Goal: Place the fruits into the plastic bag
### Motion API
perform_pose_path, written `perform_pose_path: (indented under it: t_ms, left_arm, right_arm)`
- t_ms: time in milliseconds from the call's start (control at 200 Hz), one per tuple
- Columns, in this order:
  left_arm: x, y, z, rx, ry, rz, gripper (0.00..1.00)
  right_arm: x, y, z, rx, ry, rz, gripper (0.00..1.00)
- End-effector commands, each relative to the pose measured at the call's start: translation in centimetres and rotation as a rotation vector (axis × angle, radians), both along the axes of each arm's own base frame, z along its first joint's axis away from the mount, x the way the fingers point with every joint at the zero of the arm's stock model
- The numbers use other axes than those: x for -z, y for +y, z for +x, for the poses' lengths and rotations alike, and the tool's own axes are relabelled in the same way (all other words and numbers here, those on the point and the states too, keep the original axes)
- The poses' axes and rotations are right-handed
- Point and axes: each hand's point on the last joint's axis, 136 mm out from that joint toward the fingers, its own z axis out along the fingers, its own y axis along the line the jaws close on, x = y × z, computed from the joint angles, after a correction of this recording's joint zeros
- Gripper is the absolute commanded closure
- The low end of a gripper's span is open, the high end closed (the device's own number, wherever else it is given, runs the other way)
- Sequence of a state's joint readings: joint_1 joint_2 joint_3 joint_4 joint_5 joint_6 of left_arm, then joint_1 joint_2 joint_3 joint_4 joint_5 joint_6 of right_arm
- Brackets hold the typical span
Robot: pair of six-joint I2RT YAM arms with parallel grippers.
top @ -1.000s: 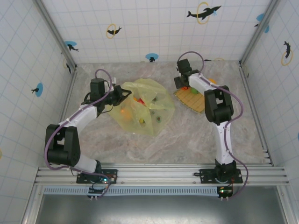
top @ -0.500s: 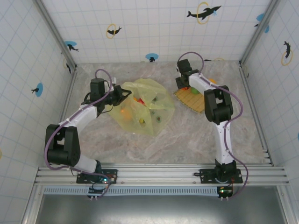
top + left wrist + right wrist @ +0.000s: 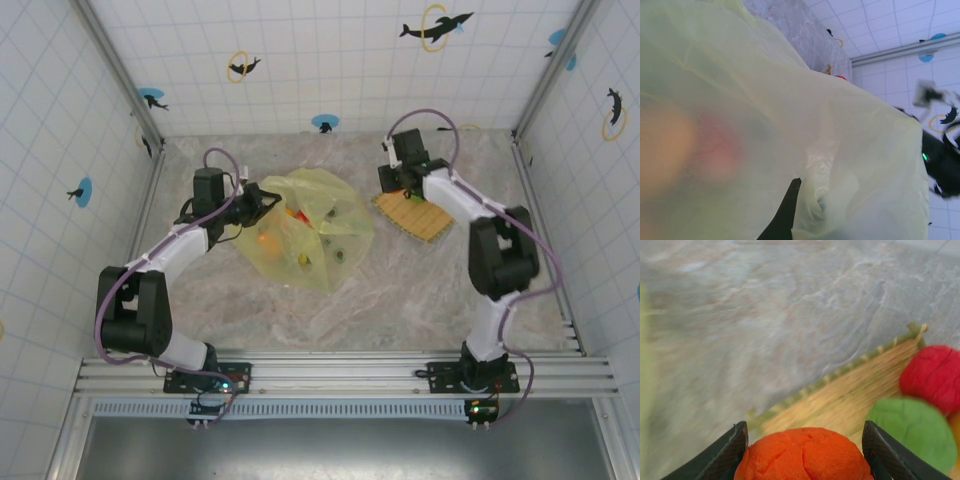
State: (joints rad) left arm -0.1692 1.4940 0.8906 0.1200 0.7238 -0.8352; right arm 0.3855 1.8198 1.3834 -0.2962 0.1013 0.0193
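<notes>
— Anything different on the desk (image 3: 400, 290) since a moment ago?

— Not with the plastic bag (image 3: 320, 225). It stands where it was, left of centre, with several fruits (image 3: 268, 240) showing through it. The left arm (image 3: 175, 250) hasn't stirred either.

— And the right arm (image 3: 470, 205)?

— That's the change. Its elbow has swung out to the right, and its wrist has drawn up off the far left corner of the mat (image 3: 415, 215), so more of the weave is bare now.

— Empty-handed?

— No. The right fingers (image 3: 735, 450) are pinching an orange fruit (image 3: 802, 452), one on each side of it, just above the mat's edge. A red fruit (image 3: 935, 375) and a green fruit (image 3: 912, 432) lie on the mat just beside it.

— So the pick is done?

— I'd say so. Next comes the carry across to the bag, which is right beside the mat.

— Is the bag ready for it?

— The left fingers (image 3: 785, 210) seem pressed on a bunched fold of its rim and hold it up. I see one dark finger against the plastic, the other is hidden. I can't tell how wide the mouth gapes.
</notes>
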Motion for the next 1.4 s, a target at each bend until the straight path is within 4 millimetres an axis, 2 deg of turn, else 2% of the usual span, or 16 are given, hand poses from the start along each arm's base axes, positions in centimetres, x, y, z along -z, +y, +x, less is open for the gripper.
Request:
perform_pose_path:
  t_ms: [0,100,165,195,250,315,395,510,741,936,1186,1391]
  left_arm:
    - [-0.4,0.2,-0.3,0.004,-0.021,0.003,1.00]
    - [-0.3,0.2,-0.3,0.006,-0.017,0.000,1.00]
    - [-0.3,0.2,-0.3,0.005,-0.018,0.000,1.00]
    - [-0.2,0.2,-0.3,0.003,-0.016,0.000,1.00]
    - [-0.3,0.2,-0.3,0.003,-0.018,0.002,1.00]
    - [-0.3,0.3,-0.2,0.002,-0.019,0.002,1.00]
    - [-0.4,0.2,-0.3,0.002,-0.023,0.003,1.00]
    - [-0.4,0.2,-0.3,0.003,-0.021,0.003,1.00]
    - [-0.4,0.2,-0.3,0.005,-0.019,-0.001,1.00]
    - [-0.2,0.0,-0.4,0.015,-0.008,-0.013,1.00]
    - [-0.5,-0.2,-0.4,0.024,-0.011,-0.026,1.00]
    - [-0.1,-0.1,-0.4,0.021,-0.005,-0.018,1.00]
  right_arm:
    - [-2.5,2.3,-4.0,-0.068,-0.085,0.160,0.40]
    - [-2.3,4.1,-9.4,-0.166,-0.124,0.242,0.41]
    - [-1.9,6.0,-12.8,-0.266,-0.123,0.283,0.41]
    - [-2.3,7.2,-14.0,-0.315,-0.148,0.306,0.41]
    - [-1.7,8.9,-16.4,-0.395,-0.147,0.304,0.41]
    - [-0.5,10.3,-18.2,-0.464,-0.149,0.255,0.41]
    - [1.2,11.5,-18.9,-0.506,-0.147,0.196,0.41]
    - [2.9,13.5,-18.2,-0.538,-0.125,0.162,0.42]
    - [5.5,16.3,-13.7,-0.499,-0.172,0.064,0.44]
    - [3.8,19.1,-10.9,-0.450,-0.274,0.188,0.44]
    - [1.7,20.0,-6.5,-0.252,-0.421,0.296,0.43]
    - [1.6,21.6,-3.4,-0.136,-0.465,0.352,0.42]
